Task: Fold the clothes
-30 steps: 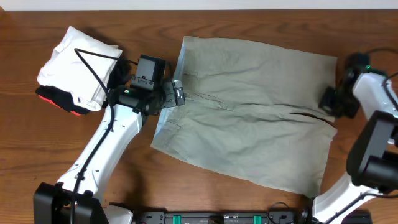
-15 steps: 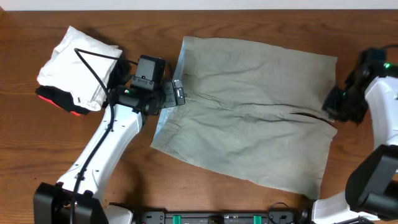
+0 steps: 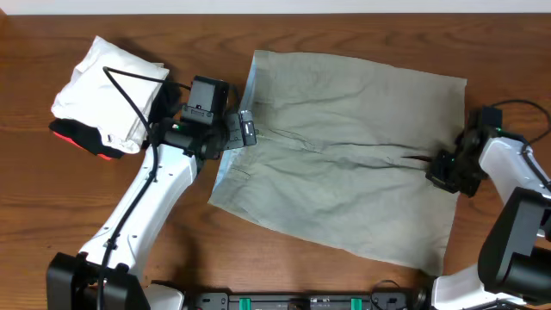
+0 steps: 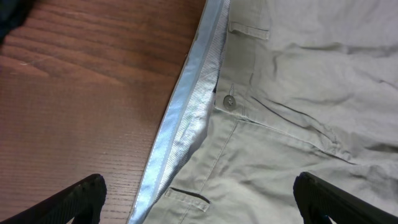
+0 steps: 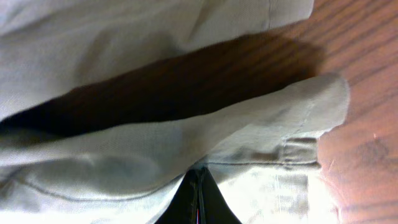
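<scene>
**Trousers [image 3: 344, 164] laid out mid-table, one gripper at each end**

The khaki pair is spread on the wooden table [image 3: 258, 267], waistband to the left and leg ends to the right, with a dark gap seen between the two legs on the right side. The left gripper [image 3: 247, 129] is held just over the waistband edge. In its wrist view the fingers [image 4: 84, 194] are spread wide with nothing between them, and the button [image 4: 229, 101] and pale striped lining [image 4: 186, 124] are exposed below.

The right gripper [image 3: 443, 168] is set at the leg ends, fingers pressed tight together into a fold of the cloth near the hem [image 5: 305, 152].

A stack of folded garments [image 3: 103, 86], white over black and red, is kept far left, well apart from the trousers, with a black cable [image 3: 129, 95] draped across it.
</scene>
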